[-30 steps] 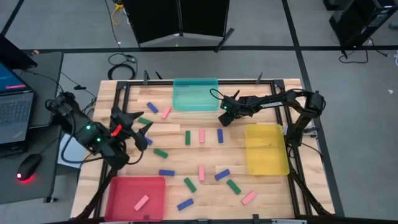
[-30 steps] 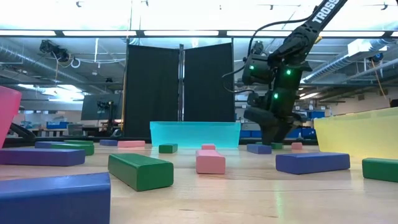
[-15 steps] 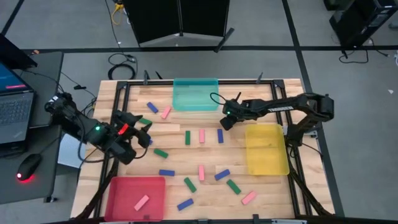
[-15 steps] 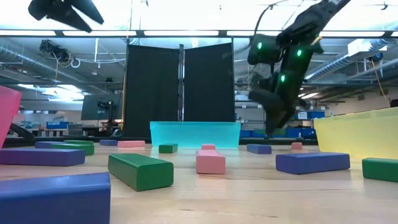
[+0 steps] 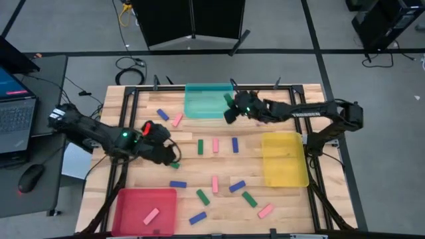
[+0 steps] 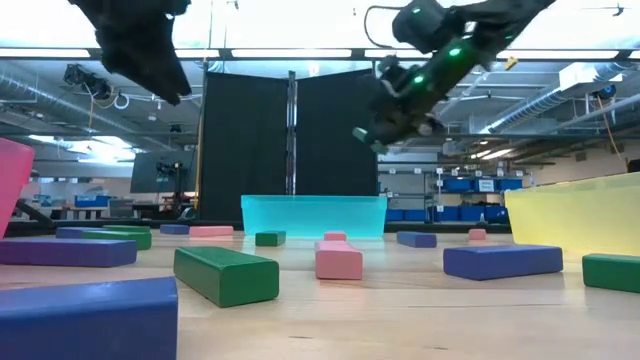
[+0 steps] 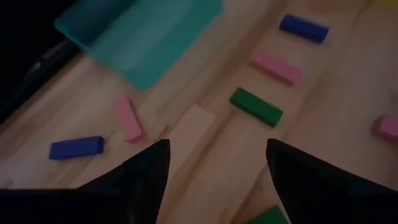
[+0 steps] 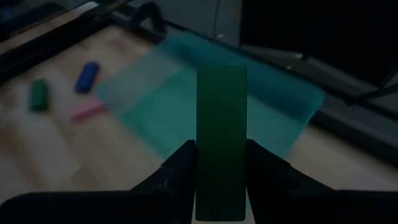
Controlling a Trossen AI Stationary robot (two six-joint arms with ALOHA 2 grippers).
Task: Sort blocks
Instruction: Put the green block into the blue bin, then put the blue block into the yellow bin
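Right pincer (image 5: 229,109) has swung from mid-bench up to the teal tray (image 5: 202,105) rim pinching a green block (image 8: 221,140), drop looks next; left pincer (image 5: 166,151), spread and empty, moved in over the bench (image 5: 285,212).

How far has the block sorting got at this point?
Barely started: one pink block lies in the red tray. In hand: the right pincer holds a green block by the teal tray. The left pincer hangs open over the table. Most blocks, like the blue one, lie unsorted.
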